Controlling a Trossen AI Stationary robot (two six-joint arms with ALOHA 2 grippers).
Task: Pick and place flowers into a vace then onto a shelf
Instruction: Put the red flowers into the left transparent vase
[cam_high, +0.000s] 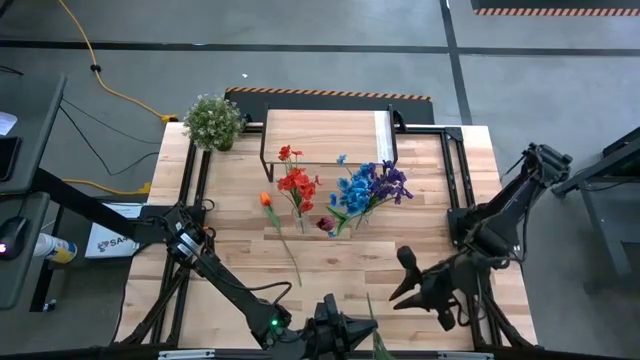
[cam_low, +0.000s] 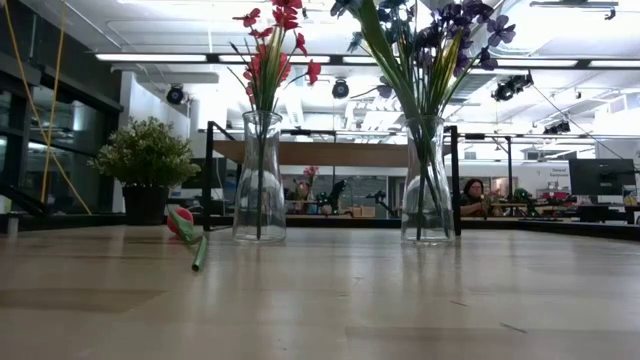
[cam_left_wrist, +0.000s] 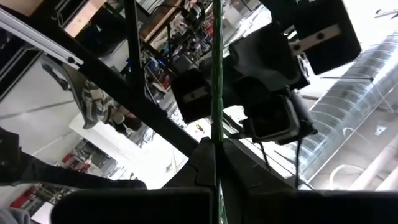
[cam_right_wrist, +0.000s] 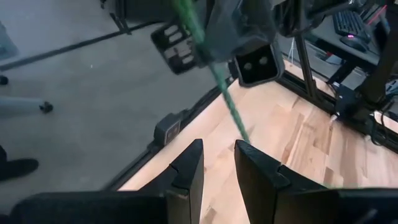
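Here, the low light-wood shelf (cam_high: 325, 135) on thin black metal legs stands toward the far edge of the plank tabletop (cam_high: 240, 255), and serves as the reference for everything else. Just in front of the shelf, two clear glass vases stand upright: one (cam_low: 259, 180) holds the red-bloomed artificial flowers (cam_high: 297, 183), the other (cam_low: 428, 182) holds the blue and purple artificial flowers (cam_high: 372, 186). The two vases are near each other but apart. A loose orange-headed stem (cam_high: 282, 232) with a long green stalk lies flat on the tabletop in front of the shelf, beside the red bunch; in the low view its bloom looks pink-red and it lies beside the red-flower vase. A dark red bloom (cam_high: 325, 224) lies between the two bunches at their near side. A bushy green potted plant (cam_high: 213, 121) sits beside the shelf's end, at the tabletop's far corner.

The left tool (cam_high: 345, 335) is at the tabletop's near edge, well apart from the shelf, clenched on a thin green flower stalk (cam_left_wrist: 216, 93) that runs up from between its fingers. The stalk's leafy end (cam_high: 377, 340) shows just beside the tool.

The right tool (cam_high: 408, 285) hangs over the near part of the tabletop, also well apart from the shelf, near the left tool. Its dark fingers (cam_right_wrist: 188, 174) stand slightly parted with nothing between them; the green stalk passes ahead of them without touching.
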